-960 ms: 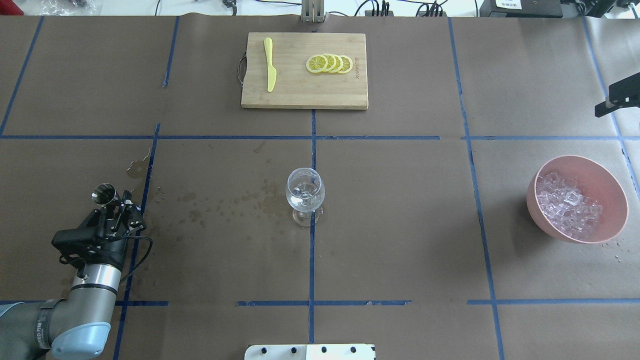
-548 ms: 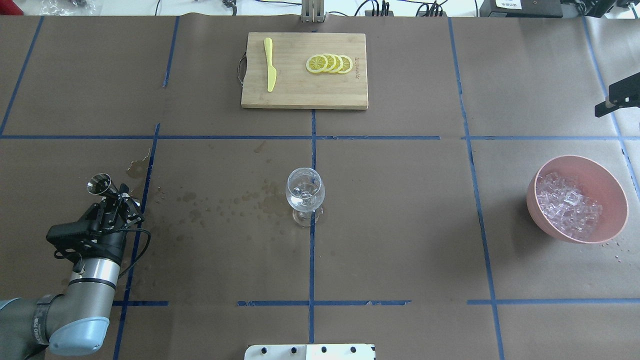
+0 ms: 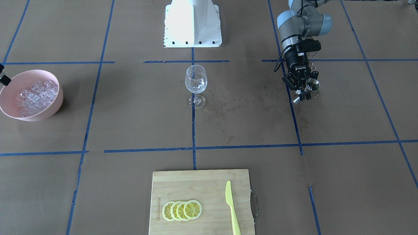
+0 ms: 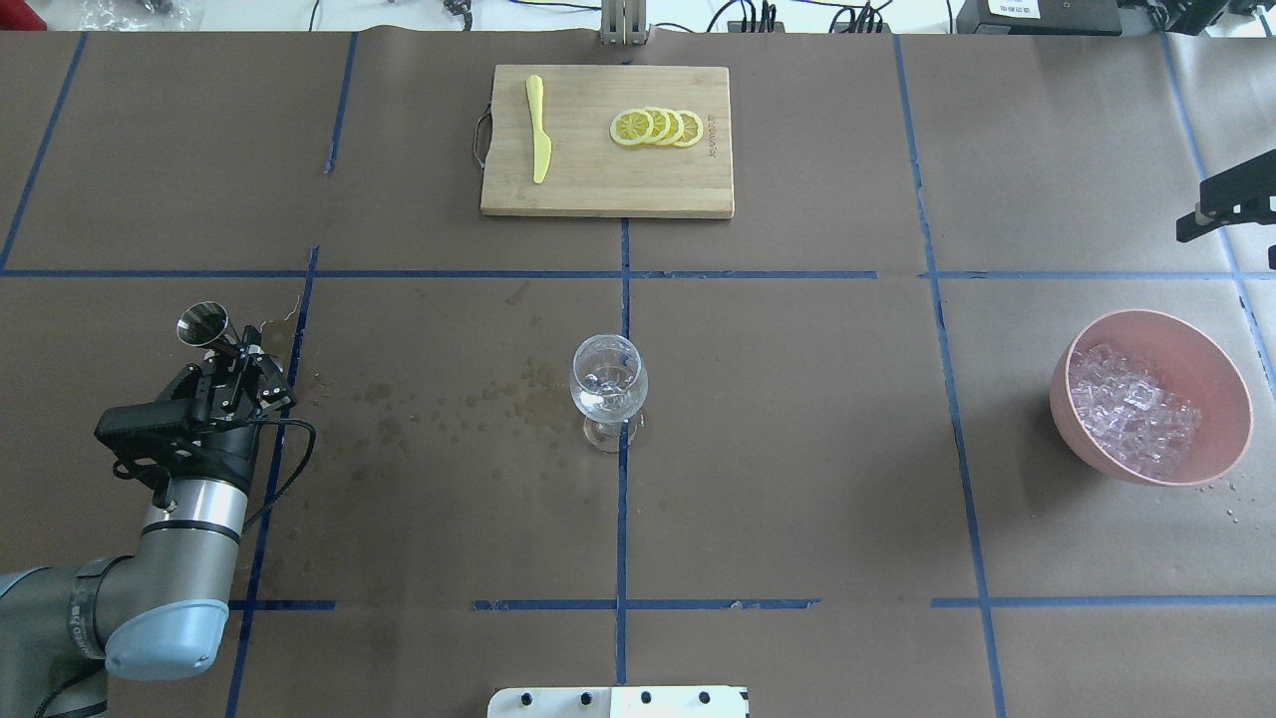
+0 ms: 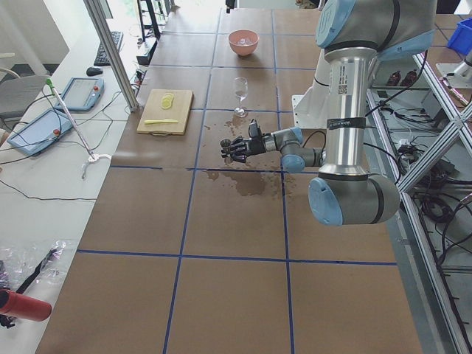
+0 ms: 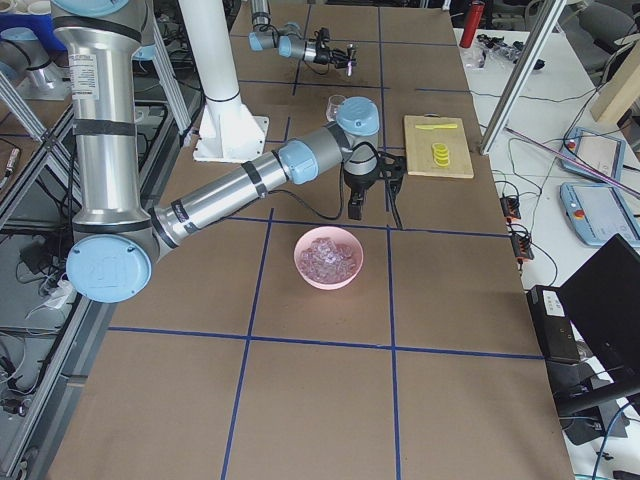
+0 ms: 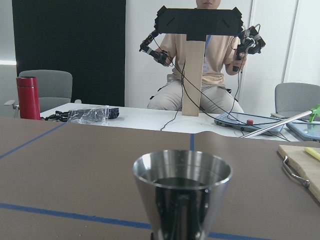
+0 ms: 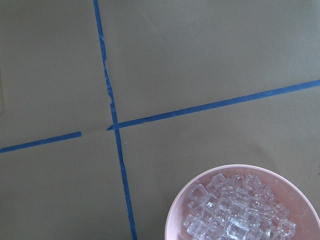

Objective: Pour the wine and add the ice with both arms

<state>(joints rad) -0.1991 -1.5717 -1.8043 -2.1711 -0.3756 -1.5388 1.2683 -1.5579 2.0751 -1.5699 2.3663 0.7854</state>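
Judging pour done, wine (image 4: pixel 604 391) low in wine glass (image 4: pixel 608 371) at table (image 4: pixel 797 449) centre; left gripper (image 4: pixel 242 357) pinching steel jigger (image 4: pixel 199 326) at waist, well left of glass; set down upright, release slowly; right gripper (image 4: pixel 1211 204) near pink bowl (image 4: pixel 1211 364) of ice (image 4: pixel 1131 407), fingers fully open; centre over cubes.

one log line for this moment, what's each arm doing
left gripper shut on jigger, upright, away from wine glass | glass holds little wine | ice in pink bowl | right gripper near bowl, fully open
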